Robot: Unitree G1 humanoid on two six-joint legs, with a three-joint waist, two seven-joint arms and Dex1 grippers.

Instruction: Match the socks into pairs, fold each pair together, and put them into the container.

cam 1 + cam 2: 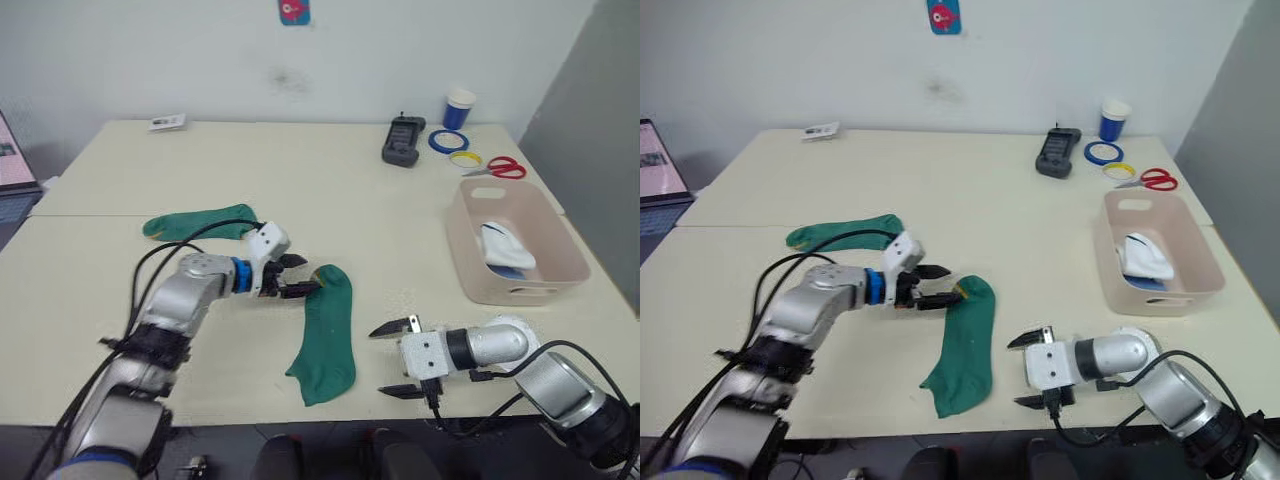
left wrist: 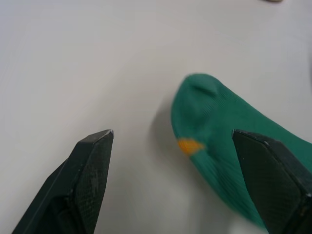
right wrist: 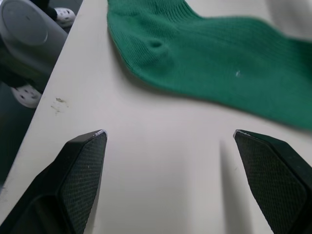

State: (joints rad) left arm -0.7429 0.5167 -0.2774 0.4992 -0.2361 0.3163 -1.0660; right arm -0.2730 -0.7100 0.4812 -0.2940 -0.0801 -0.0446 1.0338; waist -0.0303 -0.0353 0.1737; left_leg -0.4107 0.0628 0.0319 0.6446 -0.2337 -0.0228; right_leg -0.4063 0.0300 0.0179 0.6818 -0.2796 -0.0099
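Both claws spread and empty, green pair still apart on the table.

Head view: I see my left gripper (image 1: 296, 276) gaping at the toe of the near dark green fabric sock (image 1: 327, 335); the second green sock (image 1: 199, 222) lies behind the arm; the pale pink rectangular plastic bin (image 1: 556, 240) (white and blue socks inside) sits right.
Right wrist: my right gripper (image 3: 170, 139) is spread wide, near that sock.

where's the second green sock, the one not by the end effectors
The second dark green fabric sock lies flat on the cream table, on the robot's left, just beyond the left end effector and apart from the other green sock.
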